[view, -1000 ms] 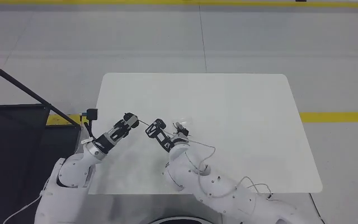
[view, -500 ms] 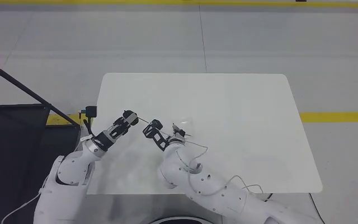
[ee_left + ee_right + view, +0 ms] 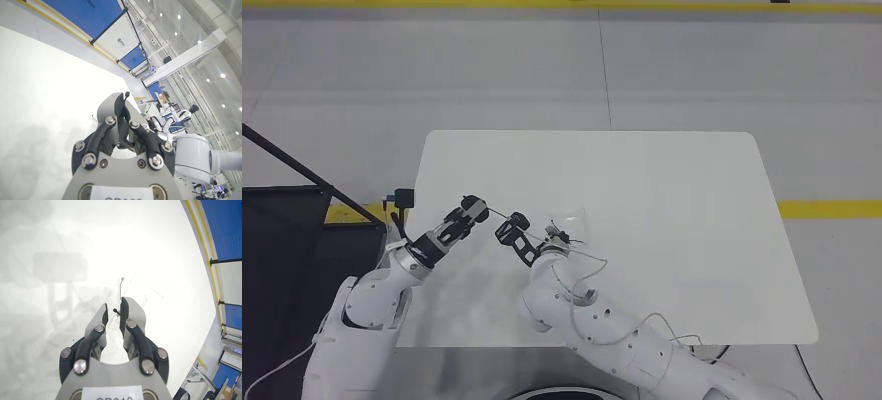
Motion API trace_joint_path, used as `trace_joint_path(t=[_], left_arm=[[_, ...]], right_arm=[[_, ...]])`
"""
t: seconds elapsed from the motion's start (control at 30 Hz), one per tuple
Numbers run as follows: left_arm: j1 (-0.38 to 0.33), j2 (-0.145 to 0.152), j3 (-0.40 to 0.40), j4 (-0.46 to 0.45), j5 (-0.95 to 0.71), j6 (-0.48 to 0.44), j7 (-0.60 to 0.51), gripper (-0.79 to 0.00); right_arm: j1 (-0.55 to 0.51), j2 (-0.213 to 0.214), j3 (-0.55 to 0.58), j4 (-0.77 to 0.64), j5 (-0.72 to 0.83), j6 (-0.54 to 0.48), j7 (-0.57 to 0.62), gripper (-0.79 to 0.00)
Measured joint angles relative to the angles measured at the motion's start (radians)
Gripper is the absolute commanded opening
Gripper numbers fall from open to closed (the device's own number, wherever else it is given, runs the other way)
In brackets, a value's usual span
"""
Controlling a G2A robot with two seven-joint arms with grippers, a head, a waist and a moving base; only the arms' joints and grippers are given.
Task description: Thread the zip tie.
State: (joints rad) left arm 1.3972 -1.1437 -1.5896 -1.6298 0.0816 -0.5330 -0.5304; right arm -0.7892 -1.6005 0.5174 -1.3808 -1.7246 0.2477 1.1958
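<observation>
The left gripper hovers over the left-centre of the white table, its fingers pressed together on a black zip tie. In its wrist view the tie's small square head pokes out just past the fingertips, while the pads hide the rest of the strap. In the top view a thin dark line runs from this gripper to the right gripper, which sits just beside it, to the right and slightly lower in the frame.

The right gripper's fingers stand apart, gripping nothing. A black blocky tie end sits in the gap, its short stem running behind one ribbed pad (whether this is the same tie, the wrist view does not settle).

Beyond those fingers a pale zip tie lies flat on the table, right at the edge of a clear plastic bag. In the top view the bag lies near the right gripper, to its right. A dark panel stands off the table's left edge.
</observation>
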Motion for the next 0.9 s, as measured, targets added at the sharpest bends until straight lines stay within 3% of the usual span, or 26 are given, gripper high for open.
trace_joint_path(t=[0.23,0.4,0.57,0.63,0.7,0.9], left_arm=[[-0.011,0.003,0.006,0.009,-0.003,0.003,-0.003,-0.785],[-0.018,0.005,0.010,0.012,-0.005,0.006,-0.008,-0.785],[-0.022,0.008,0.013,0.012,-0.006,0.006,-0.011,-0.785],[-0.023,0.008,0.016,0.012,-0.007,0.005,-0.011,-0.785],[-0.023,0.009,0.018,0.013,-0.008,0.005,-0.011,-0.785],[-0.025,0.011,0.022,0.017,-0.011,0.005,-0.008,-0.785]], right_arm=[[-0.039,-0.008,0.030,-0.026,-0.063,-0.013,0.000,-0.671],[-0.072,-0.010,0.056,-0.055,-0.107,-0.025,-0.007,-0.785],[-0.109,-0.009,0.089,-0.088,-0.147,-0.041,-0.020,-0.785],[-0.124,-0.009,0.101,-0.101,-0.160,-0.052,-0.024,-0.622],[-0.135,-0.010,0.108,-0.109,-0.170,-0.062,-0.026,-0.554],[-0.157,-0.021,0.119,-0.117,-0.188,-0.096,-0.037,-0.539]])
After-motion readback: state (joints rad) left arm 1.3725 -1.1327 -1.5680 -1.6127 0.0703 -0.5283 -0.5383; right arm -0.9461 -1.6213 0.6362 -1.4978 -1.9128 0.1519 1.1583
